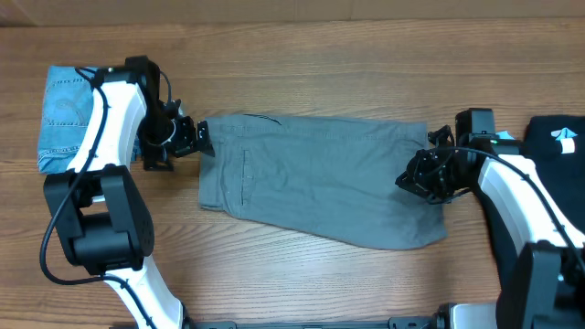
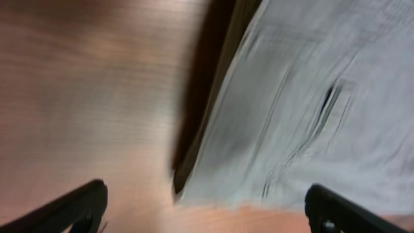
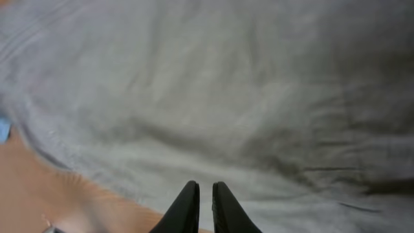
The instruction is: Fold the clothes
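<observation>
Left gripper point(image 1: 196, 138): positioned at the left edge of the grey shorts point(image 1: 320, 178); fingers point(image 2: 77, 204) spread wide, nothing held between them.
Right gripper point(image 1: 423, 179): set over the shorts' right edge; fingers point(image 3: 188, 206) drawn nearly together with a thin gap; no cloth is pinched.
Grey shorts: laid flat at the middle of the table point(image 1: 302, 78), a slit pocket point(image 2: 326, 103) seen near the left edge.
Blue denim shorts point(image 1: 64, 114): placed at the far left.
Black garment point(image 1: 559, 137): placed at the far right.
</observation>
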`<action>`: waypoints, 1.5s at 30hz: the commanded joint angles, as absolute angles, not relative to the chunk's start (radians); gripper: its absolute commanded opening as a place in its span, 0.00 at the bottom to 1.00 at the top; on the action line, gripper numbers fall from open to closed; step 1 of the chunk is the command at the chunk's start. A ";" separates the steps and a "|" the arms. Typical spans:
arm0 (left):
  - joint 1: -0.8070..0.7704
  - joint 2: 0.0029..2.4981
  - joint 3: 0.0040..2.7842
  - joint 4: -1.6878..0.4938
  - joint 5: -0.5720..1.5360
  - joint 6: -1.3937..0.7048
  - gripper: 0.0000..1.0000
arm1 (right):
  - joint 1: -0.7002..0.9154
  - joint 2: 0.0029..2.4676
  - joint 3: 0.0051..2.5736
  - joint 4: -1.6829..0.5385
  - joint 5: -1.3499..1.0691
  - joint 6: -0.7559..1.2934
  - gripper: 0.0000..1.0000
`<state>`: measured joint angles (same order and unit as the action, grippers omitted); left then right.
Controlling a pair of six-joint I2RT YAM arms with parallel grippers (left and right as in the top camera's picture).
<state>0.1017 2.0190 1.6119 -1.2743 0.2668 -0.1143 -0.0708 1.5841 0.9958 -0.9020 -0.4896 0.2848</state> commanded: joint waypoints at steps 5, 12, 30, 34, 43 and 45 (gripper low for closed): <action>0.106 2.022 1.418 -1.056 0.468 -0.008 1.00 | -0.060 1.716 0.973 -0.838 -0.427 0.393 0.11; 0.106 2.025 1.264 -0.851 0.484 0.001 1.00 | -0.060 1.736 0.973 -0.823 -0.427 0.386 0.10; 0.072 2.144 1.115 -0.639 0.699 0.038 0.17 | -0.060 1.736 0.973 -0.817 -0.443 0.386 0.05; 0.094 2.142 1.132 -0.692 0.700 0.049 0.05 | -0.060 1.736 0.973 -0.822 -0.446 0.386 0.04; 0.231 1.996 1.454 -1.172 0.588 0.187 0.04 | -0.061 1.669 0.999 -0.880 -0.446 0.363 0.04; 0.269 1.940 1.624 -1.312 0.586 0.187 0.04 | -0.061 1.627 1.011 -0.898 -0.446 0.363 0.04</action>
<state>0.2169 2.0613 1.4208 -1.1957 0.6388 0.1432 -0.0647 1.7016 0.9764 -0.8902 -0.4408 0.3733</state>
